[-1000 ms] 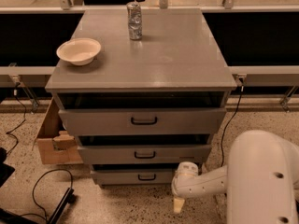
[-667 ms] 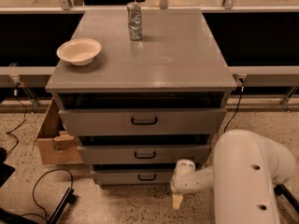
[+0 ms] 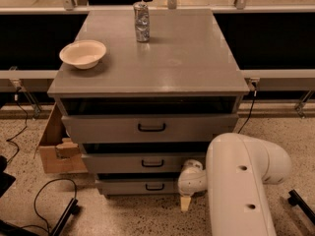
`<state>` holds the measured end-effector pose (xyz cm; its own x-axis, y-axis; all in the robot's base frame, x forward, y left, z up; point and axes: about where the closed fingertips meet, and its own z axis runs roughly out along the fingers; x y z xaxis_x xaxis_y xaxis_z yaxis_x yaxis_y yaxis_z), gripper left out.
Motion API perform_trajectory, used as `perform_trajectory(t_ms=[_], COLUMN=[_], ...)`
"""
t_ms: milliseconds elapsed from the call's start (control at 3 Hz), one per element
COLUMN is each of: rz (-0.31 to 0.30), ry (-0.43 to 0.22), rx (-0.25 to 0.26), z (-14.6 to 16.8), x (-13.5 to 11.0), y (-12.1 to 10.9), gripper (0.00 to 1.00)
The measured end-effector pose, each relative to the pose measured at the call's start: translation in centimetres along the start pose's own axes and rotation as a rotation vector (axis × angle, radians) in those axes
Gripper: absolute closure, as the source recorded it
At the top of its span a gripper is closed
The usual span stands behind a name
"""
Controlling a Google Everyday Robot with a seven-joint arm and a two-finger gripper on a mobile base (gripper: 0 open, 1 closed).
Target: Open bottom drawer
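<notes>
The grey cabinet (image 3: 152, 53) has three drawers, each with a black loop handle. The bottom drawer (image 3: 133, 186) is the narrowest and lowest, near the floor, with its handle (image 3: 155, 186) at the middle of its front. It looks shut or nearly shut. My gripper (image 3: 185, 203) hangs low at the right end of the bottom drawer's front, to the right of the handle, its pale fingertip pointing down at the floor. My white arm (image 3: 241, 181) fills much of the lower right and hides the cabinet's right lower corner.
A white bowl (image 3: 82, 53) and a metal can (image 3: 141, 21) stand on the cabinet top. A cardboard box (image 3: 56, 144) sits on the floor left of the cabinet. Black cables (image 3: 44, 200) lie on the speckled floor at lower left.
My arm has swung left and closer to the camera, so it covers less of the far lower right. The gripper has shifted slightly left along the bottom drawer's front. The drawers have not moved.
</notes>
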<state>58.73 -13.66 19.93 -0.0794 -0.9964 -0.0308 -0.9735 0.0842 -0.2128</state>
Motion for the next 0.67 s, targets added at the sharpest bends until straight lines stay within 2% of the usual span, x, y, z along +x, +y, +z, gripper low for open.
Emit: perform_trajectory(t_ms=[333,667], rz=[-0.001,0.014], ry=[0.009,0.006], rx=[-0.023,-0.059], z=[0.9,1.8], x=[-0.3,-0.4], y=[-0.4,0.9], gripper=[0.18,0.41])
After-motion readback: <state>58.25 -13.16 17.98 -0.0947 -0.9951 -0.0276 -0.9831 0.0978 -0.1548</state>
